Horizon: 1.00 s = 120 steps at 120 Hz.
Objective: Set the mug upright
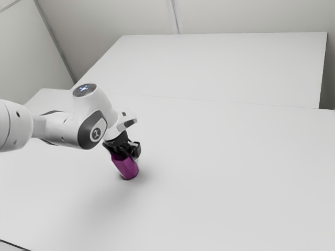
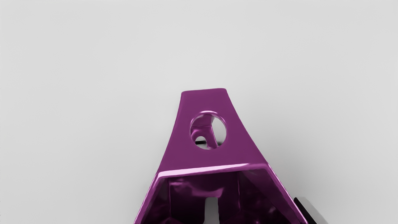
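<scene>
A: Where's the mug?
B: Glossy purple faceted mug (image 1: pixel 126 167) is over the white counter (image 1: pixel 235 172), well short of the counter's far edge, toward its far-left corner rather than its right edge (exterior view's sides). Soft shadow around the base.
A: Upright?
B: No, tilted. Base slants down toward the exterior view's right, open end up at the end effector. Can't tell if the base touches.
A: End effector state?
B: Black end effector (image 1: pixel 125 148) is right at the open end. Apart, together or clamped: can't tell from either view.
A: Wrist view?
B: Looks partly into the mug. Rounded hole in the outer face between rim and base, walls narrowing toward the base.
A: Arm?
B: White jointed arm (image 1: pixel 57 127) comes in from the exterior view's left, hand angled down to the mug.
</scene>
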Available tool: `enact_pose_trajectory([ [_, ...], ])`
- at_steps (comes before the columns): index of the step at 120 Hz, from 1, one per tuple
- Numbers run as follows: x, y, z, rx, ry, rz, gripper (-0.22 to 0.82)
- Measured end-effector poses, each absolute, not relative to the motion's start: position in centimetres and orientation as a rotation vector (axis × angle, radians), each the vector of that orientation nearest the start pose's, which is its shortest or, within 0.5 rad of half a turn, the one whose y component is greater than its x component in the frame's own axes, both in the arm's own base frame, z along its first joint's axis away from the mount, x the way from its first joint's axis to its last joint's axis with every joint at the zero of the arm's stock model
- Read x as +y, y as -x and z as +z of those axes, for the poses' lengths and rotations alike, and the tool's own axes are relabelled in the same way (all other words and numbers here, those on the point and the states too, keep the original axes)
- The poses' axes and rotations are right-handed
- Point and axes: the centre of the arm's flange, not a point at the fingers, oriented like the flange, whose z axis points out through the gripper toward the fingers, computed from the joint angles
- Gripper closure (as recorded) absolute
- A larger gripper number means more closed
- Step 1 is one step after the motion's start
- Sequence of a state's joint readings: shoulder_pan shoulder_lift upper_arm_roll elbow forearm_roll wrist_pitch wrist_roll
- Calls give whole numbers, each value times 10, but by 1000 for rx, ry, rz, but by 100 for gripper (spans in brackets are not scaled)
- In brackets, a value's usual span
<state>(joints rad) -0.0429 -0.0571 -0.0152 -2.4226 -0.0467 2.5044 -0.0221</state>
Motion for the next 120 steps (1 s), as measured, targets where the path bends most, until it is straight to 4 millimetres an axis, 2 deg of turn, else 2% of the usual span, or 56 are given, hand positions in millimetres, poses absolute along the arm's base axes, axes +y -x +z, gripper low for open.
enact_pose_trajectory([
  [23, -32, -493, 362, 14, 3169, -272, 26],
  [52, -35, -495, 387, 23, 3171, -336, 15],
  [64, -36, -501, 407, 25, 3175, -343, 11],
  [101, -40, -536, 492, 45, 3191, -278, 5],
  [112, -41, -541, 505, 51, 3195, -229, 4],
  [120, -42, -549, 522, 57, 3197, -217, 4],
])
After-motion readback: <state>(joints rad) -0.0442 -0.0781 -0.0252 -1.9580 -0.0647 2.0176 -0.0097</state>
